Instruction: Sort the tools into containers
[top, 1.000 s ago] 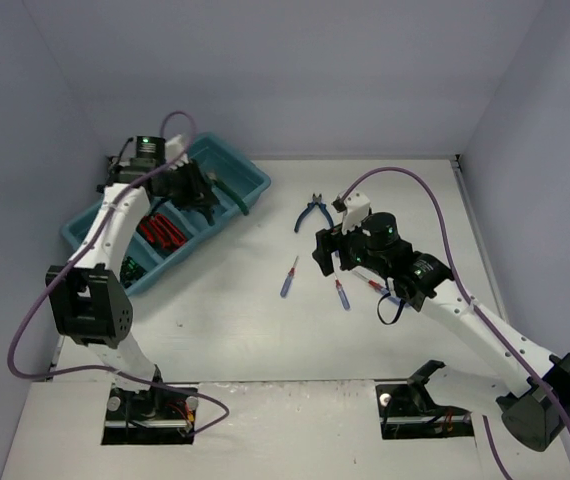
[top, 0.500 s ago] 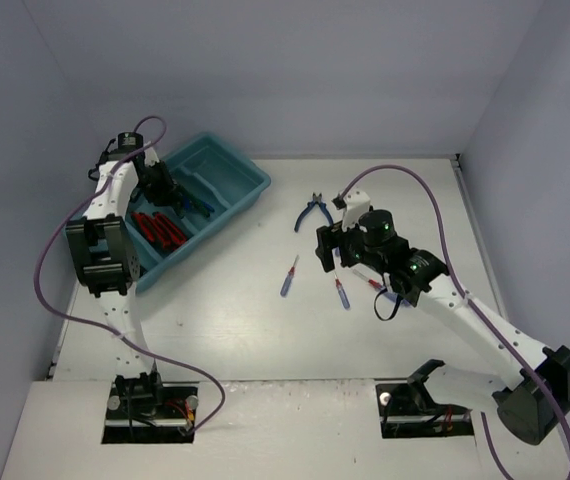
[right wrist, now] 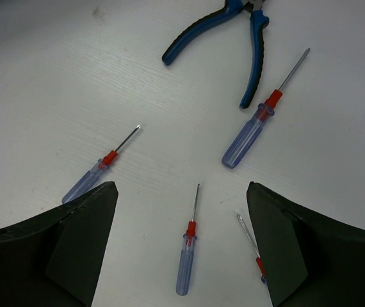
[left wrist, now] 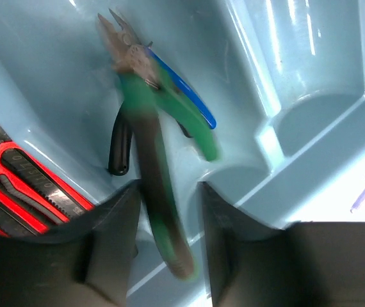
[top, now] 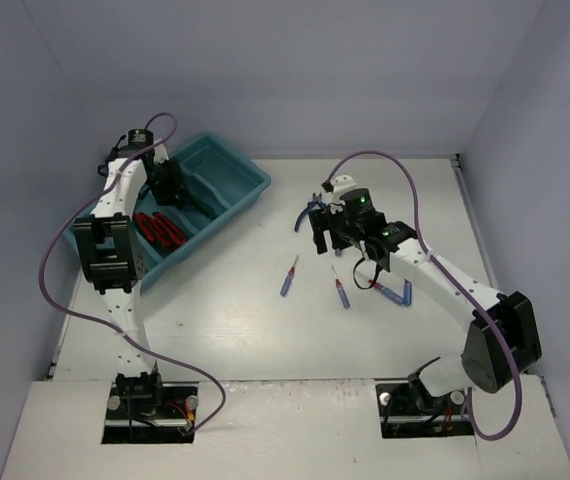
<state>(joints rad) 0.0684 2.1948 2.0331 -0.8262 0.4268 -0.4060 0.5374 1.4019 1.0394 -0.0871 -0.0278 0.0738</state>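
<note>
The teal tray stands at the far left. My left gripper hangs over its middle compartment. In the left wrist view its jaws stand apart, and green-handled pliers lie blurred and loose between them, over blue-handled pliers. Red cutters fill the neighbouring compartment. My right gripper is wide open and empty above the table. Below it lie three small screwdrivers, a larger blue one and blue-black pliers.
On the table, the blue-black pliers lie just beyond the right gripper and the screwdrivers lie in front of it. The tray's far compartment holds nothing visible. Walls close the table on three sides.
The left gripper moved from the tray's right side to over its middle, and the green pliers now sit loose between its jaws. The right gripper moved back and left, towards the blue-black pliers.
</note>
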